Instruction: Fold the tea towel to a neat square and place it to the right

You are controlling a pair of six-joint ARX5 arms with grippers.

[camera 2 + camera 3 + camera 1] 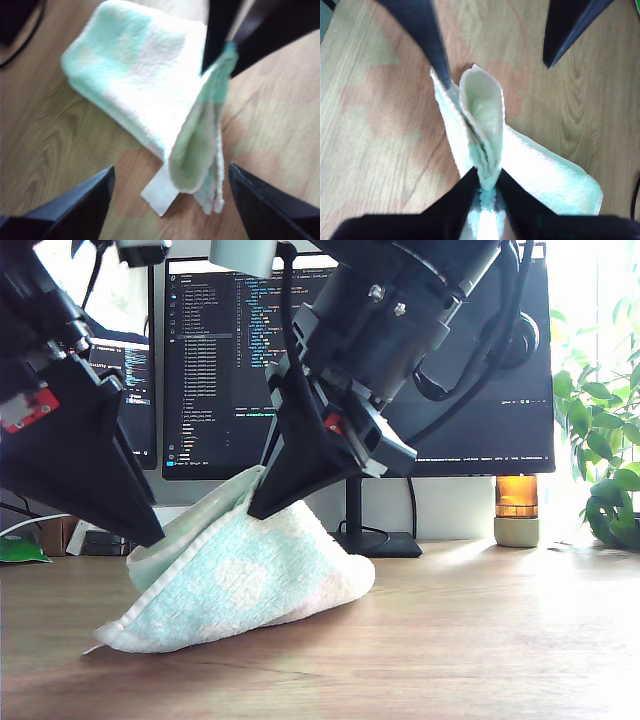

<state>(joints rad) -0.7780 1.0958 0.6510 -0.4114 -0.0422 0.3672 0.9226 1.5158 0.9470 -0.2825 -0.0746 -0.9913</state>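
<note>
Hand two, my second gripper (487,187), is pinching a raised fold of the tea towel (240,580), its fingers (300,465) pressed together on the cloth at the towel's upper edge. Hand one, my first gripper (170,200), is spread wide with nothing between its fingers (105,485), hovering just beside the towel's lifted end. Tea towel lies partly folded on the wooden bench (480,640), lower layers flat, pinched edge lifted clear, in front of the monitor (220,350).
</note>
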